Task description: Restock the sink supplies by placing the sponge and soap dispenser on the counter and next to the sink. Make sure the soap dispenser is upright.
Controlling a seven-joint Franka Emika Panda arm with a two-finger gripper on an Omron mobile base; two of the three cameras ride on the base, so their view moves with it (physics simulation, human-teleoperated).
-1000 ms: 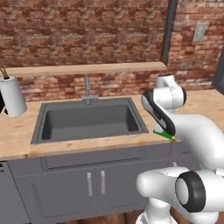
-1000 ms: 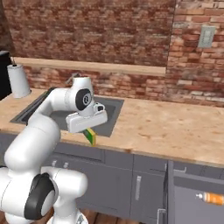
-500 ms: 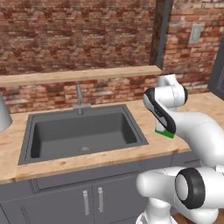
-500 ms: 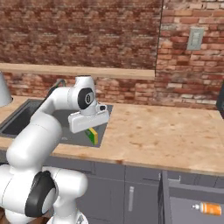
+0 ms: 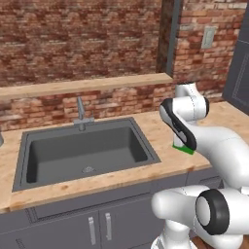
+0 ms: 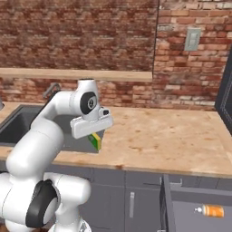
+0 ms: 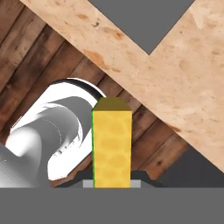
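Observation:
My gripper (image 6: 94, 137) is shut on the sponge (image 6: 95, 141), which hangs over the counter's (image 6: 154, 140) front edge just right of the sink (image 5: 82, 151). In the left base view the arm covers all but a green sliver of the sponge (image 5: 184, 149). In the hand view the sponge (image 7: 111, 144) shows its yellow face and a green edge, with the counter (image 7: 175, 78) running diagonally behind it and a sink corner (image 7: 140, 17) at the top. The orange soap dispenser (image 6: 211, 210) lies on its side in an open drawer at the lower right.
A slim grey faucet (image 5: 80, 114) stands behind the basin. A wooden ledge (image 5: 87, 85) runs along the brick wall. A wall outlet (image 6: 192, 40) sits above the right counter. The open grey drawer (image 6: 190, 201) juts out below the counter's front edge.
The whole picture has slid left, so the base has turned right. The arm keeps the sponge in the same pose. The paper towel roll has left the views; more of the drawer shows.

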